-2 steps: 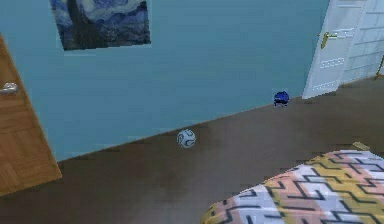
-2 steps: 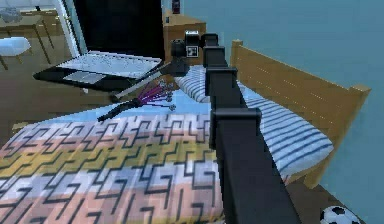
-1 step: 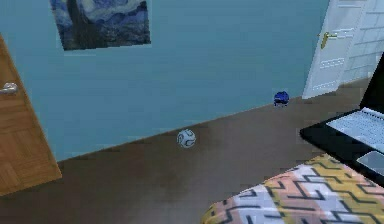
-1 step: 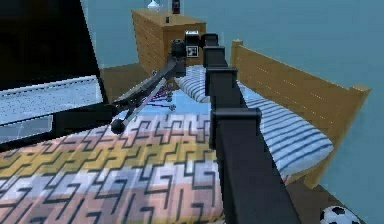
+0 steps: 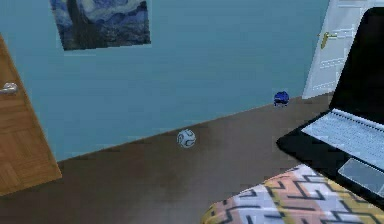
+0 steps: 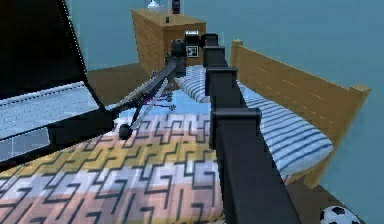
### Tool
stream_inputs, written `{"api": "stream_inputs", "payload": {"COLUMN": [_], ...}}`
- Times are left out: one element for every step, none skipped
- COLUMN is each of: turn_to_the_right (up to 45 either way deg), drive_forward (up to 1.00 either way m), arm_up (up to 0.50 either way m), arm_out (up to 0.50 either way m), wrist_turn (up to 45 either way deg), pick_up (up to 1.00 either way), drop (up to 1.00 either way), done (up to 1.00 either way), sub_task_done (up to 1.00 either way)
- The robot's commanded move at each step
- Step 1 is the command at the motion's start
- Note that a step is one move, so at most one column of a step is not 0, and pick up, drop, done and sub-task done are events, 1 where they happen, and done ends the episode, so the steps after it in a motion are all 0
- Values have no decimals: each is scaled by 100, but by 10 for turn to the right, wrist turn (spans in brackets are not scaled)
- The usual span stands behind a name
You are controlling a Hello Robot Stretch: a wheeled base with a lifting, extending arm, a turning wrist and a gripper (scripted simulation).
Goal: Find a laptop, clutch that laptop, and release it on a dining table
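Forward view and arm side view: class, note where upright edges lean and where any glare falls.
Forward view: the brown door and white door lean, in the picture alone; the laptop screen is black, no glare. Arm side view: the laptop screen is equally dark.

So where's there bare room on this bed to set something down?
The patterned quilt between the laptop and the arm lies bare, as does the striped bedding between arm and wooden rail. It's crowded by the laptop's corner, where the gripper is.
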Motion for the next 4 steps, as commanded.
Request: {"api": "stream_inputs", "payload": {"turn_to_the_right": [0, -360, 0, 450], "drive_forward": [0, 0, 90, 0], "arm_up": [0, 0, 0, 0], "arm_out": [-44, 0, 0, 0], "wrist_turn": [0, 0, 0, 0], "pick_up": [0, 0, 0, 0], "drop": [0, 0, 0, 0], "done": [0, 0, 0, 0], "sub_task_done": [0, 0, 0, 0]}}
